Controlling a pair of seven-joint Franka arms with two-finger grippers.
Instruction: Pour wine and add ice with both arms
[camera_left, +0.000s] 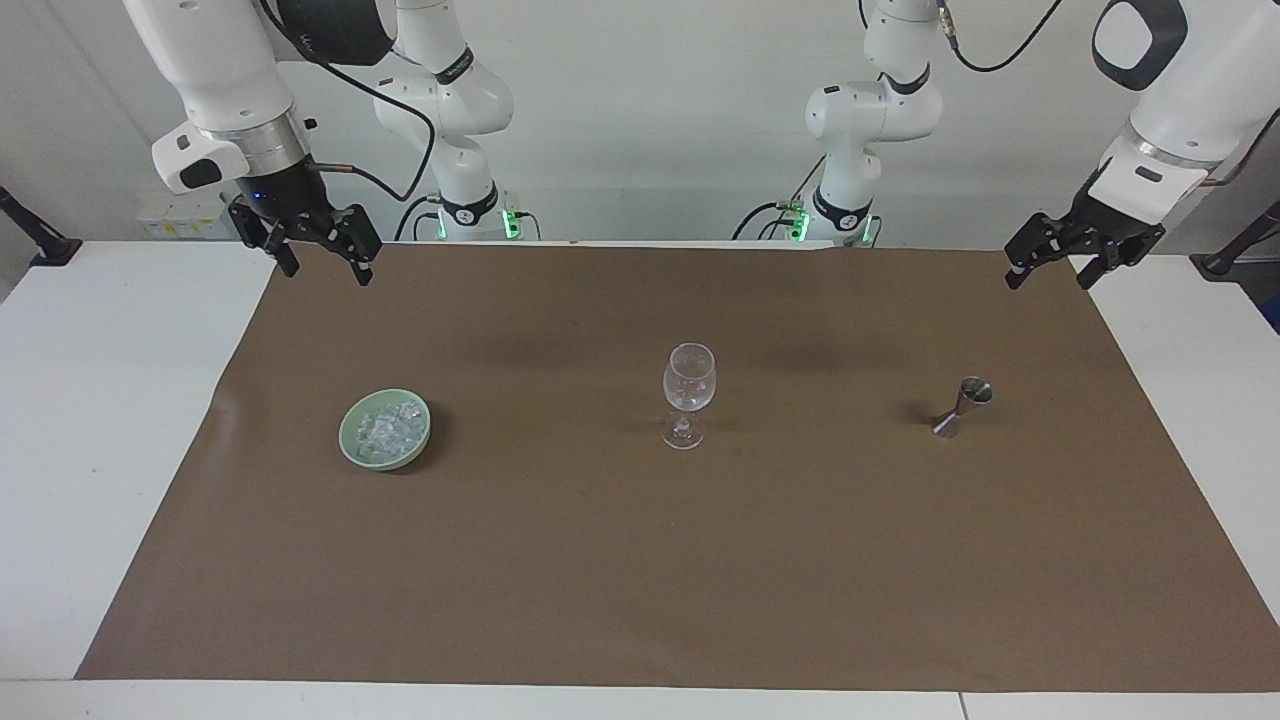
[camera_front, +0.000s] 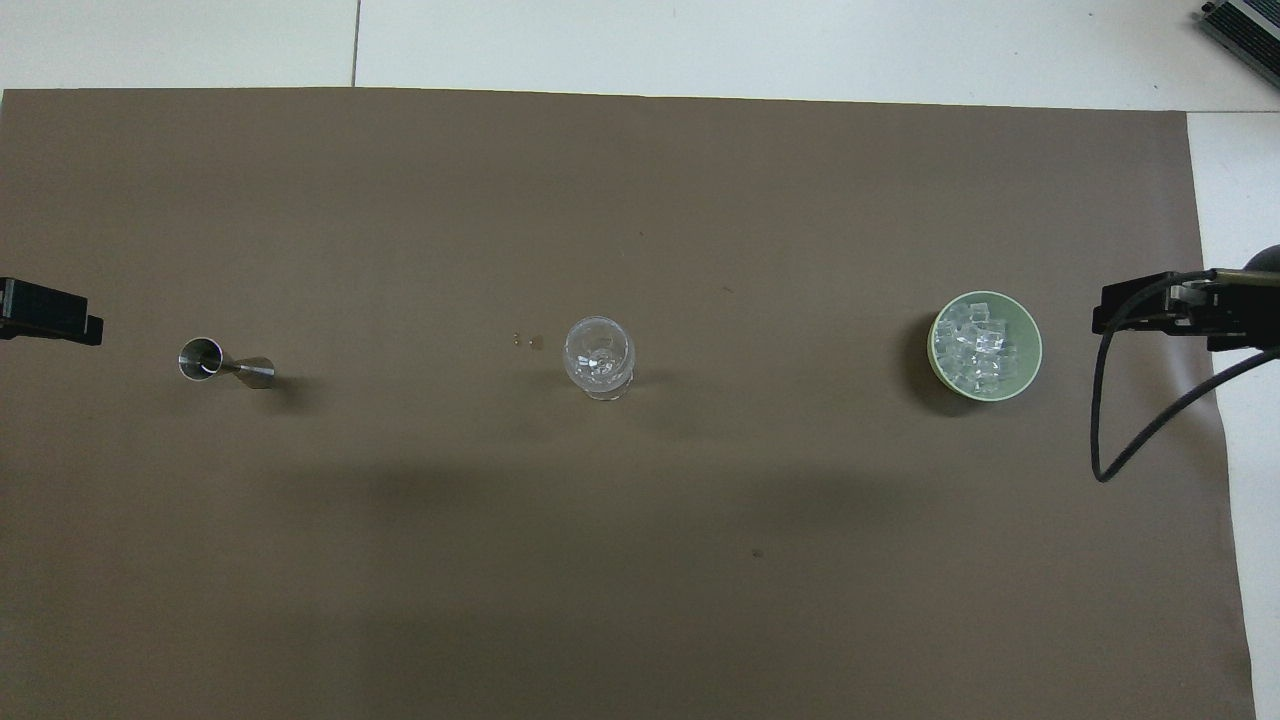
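White wall at the back; white desk (camera_left: 110, 420) with a brown sheet (camera_left: 640, 580) over most of its top.

Right pincer (camera_left: 322, 255) hangs in the upper left of the facing view, over the sheet's corner, its claws spread, empty. Left pincer (camera_left: 1055, 265) hangs at upper right over the sheet's edge, also spread and empty. Both arms wait.

Wine glass (camera_left: 689, 385) stands upright mid-frame. Pale green bowl (camera_left: 351, 440) sits left of centre with the ice (camera_left: 392, 428) heaped in it. Steel jigger (camera_left: 966, 405) stands right of centre. All three lie well apart in one row.

Handling, my judgement: ice is small, slick and light, so pinch one chunk from the top of the heap. Glass is fragile and top-heavy; a nudge could tip it. Jigger is stiff and narrow-waisted, so grip the waist.

Open sheet all round; every edge is far from the items.
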